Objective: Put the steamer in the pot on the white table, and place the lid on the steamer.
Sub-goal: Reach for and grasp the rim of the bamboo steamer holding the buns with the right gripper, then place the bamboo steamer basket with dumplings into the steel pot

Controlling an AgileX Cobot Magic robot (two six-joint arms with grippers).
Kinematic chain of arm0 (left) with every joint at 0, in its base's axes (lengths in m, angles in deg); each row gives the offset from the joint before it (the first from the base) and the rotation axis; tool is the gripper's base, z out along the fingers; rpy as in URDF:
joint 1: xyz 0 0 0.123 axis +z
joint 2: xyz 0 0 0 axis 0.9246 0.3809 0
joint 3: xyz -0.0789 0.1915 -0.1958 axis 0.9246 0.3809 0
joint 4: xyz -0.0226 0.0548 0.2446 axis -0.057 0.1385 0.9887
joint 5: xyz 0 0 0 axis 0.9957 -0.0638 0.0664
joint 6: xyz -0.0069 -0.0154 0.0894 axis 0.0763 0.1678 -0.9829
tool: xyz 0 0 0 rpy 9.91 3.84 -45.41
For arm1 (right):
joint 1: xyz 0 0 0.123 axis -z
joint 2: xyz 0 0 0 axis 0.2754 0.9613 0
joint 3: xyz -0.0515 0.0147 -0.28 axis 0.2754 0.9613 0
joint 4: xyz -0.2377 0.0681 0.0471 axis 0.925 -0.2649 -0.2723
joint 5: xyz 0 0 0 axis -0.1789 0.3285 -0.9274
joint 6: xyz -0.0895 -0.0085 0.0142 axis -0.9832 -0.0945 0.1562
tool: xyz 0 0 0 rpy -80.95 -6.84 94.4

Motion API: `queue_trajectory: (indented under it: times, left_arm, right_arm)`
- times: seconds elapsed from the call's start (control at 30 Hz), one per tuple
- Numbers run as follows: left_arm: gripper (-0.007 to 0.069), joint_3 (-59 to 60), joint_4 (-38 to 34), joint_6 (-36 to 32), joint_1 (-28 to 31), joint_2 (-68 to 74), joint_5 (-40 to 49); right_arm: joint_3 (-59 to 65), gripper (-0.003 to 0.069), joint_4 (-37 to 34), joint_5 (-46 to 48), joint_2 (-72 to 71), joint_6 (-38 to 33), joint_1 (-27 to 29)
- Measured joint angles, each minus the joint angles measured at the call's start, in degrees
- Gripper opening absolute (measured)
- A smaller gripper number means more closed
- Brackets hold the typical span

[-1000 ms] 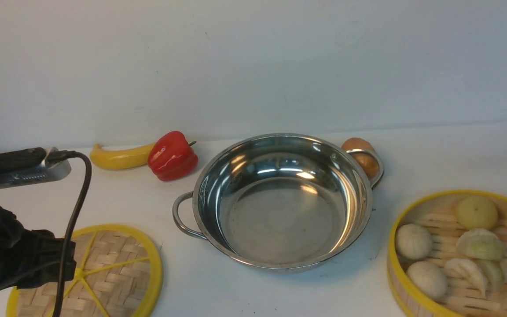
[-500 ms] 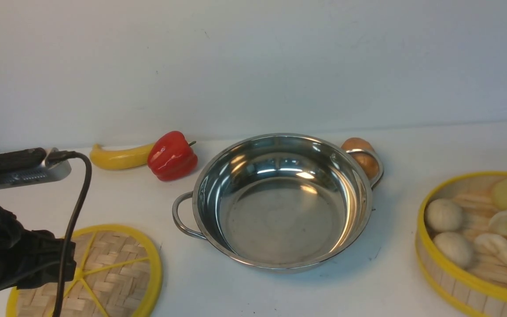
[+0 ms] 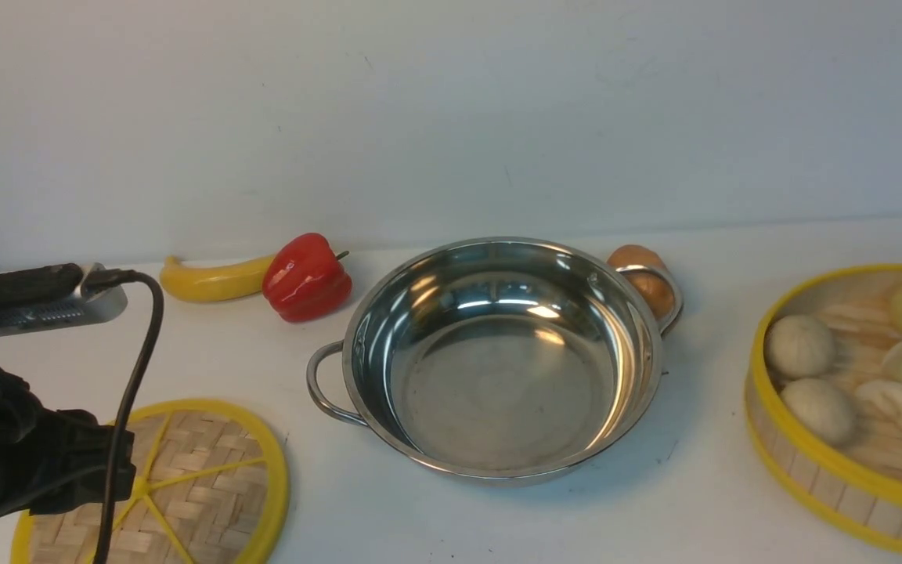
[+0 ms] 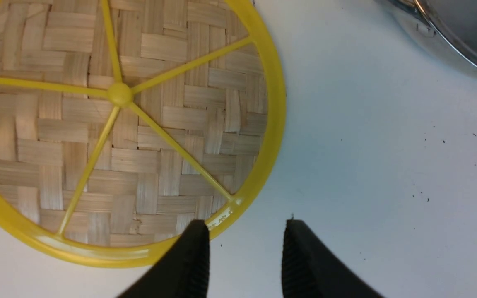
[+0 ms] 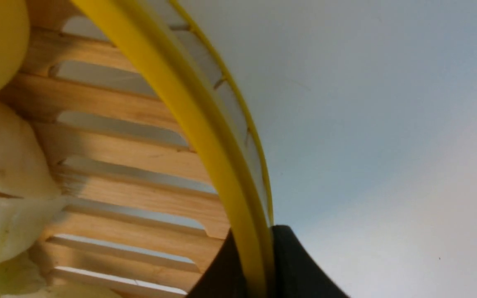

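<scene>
1. Clamping the steamer (image 3: 807,479) by its yellow rim, my right end effector (image 5: 257,248) has one finger inside the wall and one outside, pressed tight on it.
2. I see the steamer at the right of the surface (image 3: 772,258), well apart from the pot (image 3: 498,392) and cut by the front view's edge. Buns and dumplings lie on its slats. I cannot tell whether it touches the surface.
3. My pot stands upright in the middle.
4. My left end effector (image 4: 246,231) hangs over the lid (image 4: 160,124) with its fingers apart, one fingertip over the lid's rim, the other over bare surface.
5. I see the lid lying flat, left of the pot, near it but not touching.
6. Behind them lie a pepper (image 3: 306,276) and a banana (image 3: 212,280).
</scene>
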Motion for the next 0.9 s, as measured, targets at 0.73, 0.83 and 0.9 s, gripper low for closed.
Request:
queue_trajectory:
  times: [0.73,0.83,0.9]
  left_arm:
    - [0.0242,0.0,0.0,0.0,0.0,0.0,0.0]
    - [0.0242,0.0,0.0,0.0,0.0,0.0,0.0]
    - [0.0242,0.0,0.0,0.0,0.0,0.0,0.0]
  right_arm:
    - [-24.6,0.0053,-9.5,0.5,8.4,3.5,-22.1]
    - [-28.3,0.0053,-9.6,0.5,11.9,4.4,-25.6]
    - [-30.9,0.0053,-9.9,0.6,14.4,4.8,-27.7]
